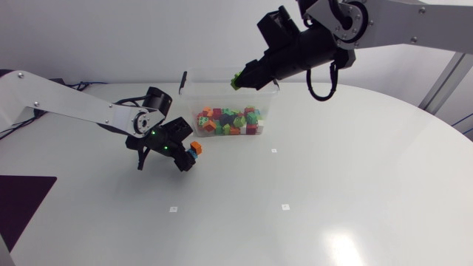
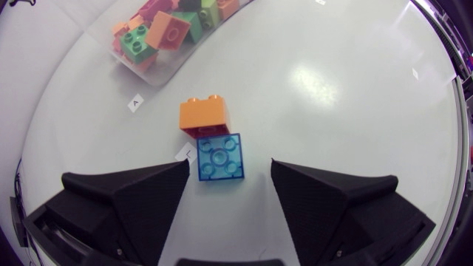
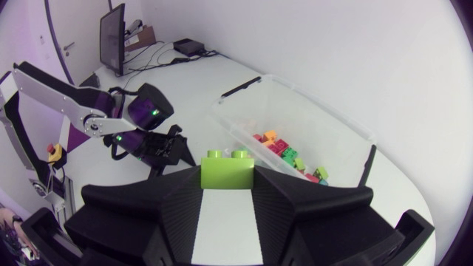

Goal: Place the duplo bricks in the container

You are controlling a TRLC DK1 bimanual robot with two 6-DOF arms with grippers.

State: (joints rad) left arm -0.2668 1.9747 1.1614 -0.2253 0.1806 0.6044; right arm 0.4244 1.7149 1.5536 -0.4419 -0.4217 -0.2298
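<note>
The loose heap of red, orange, green and pink duplo bricks (image 1: 229,120) lies on the floor of the clear rectangular plastic container (image 1: 188,111). The bricks are packed so closely that single ones are hard to tell apart from above, and the left wrist view cuts the heap off at its edge. The container's see-through walls barely stand out against the white surface (image 1: 332,170); its black end clips mark it best.

A lime-green two-stud brick (image 3: 229,168) is pinched between the tips of the right jaws, studs up, raised over the container's far rim. Its whole side shows between the black fingers.

Two more bricks sit on the surface near the container's corner, touching each other: an orange two-stud brick (image 2: 203,117) and a translucent blue four-stud brick (image 2: 220,157). The blue one lies between the fingers of the left jaws, which stand wide. It is nearer to one finger but touches neither. From above, the left jaws hide part of the blue one.
</note>
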